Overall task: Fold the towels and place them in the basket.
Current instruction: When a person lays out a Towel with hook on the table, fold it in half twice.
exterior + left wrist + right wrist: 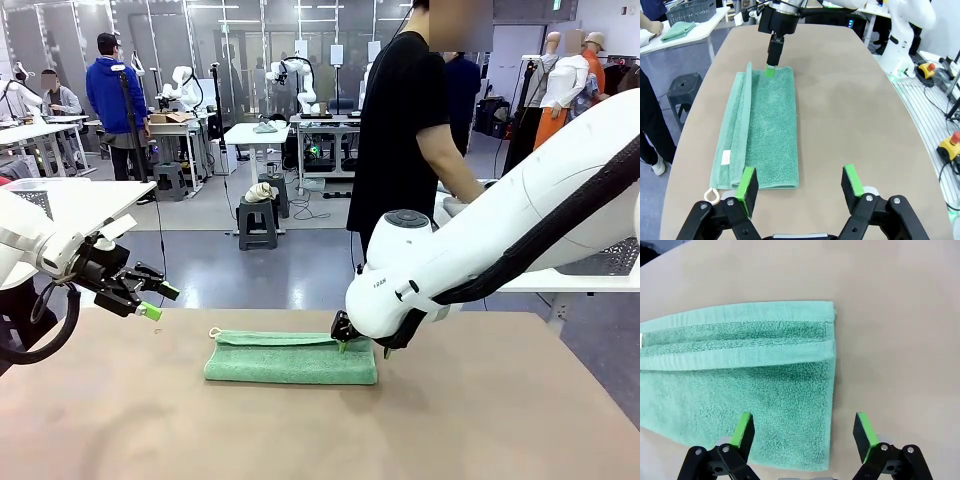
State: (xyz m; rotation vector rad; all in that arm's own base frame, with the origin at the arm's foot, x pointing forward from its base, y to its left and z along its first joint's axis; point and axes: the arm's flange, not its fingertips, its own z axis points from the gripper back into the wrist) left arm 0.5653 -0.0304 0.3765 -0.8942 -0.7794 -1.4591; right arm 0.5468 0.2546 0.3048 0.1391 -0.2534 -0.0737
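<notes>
Green towel [290, 358] lengthwise left-right, loop [214, 332] leftward

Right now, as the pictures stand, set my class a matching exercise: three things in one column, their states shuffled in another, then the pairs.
Things:
1. green towel
2. left gripper
3. right gripper

States:
a. open, raised above the table near the towel's loop
b. folded, lying flat
c. open, low over the towel's short end away from the loop

Pairs: 1-b, 2-a, 3-c

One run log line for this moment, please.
left gripper: open, raised | right gripper: open, at green towel end | green towel: folded, on table
</notes>
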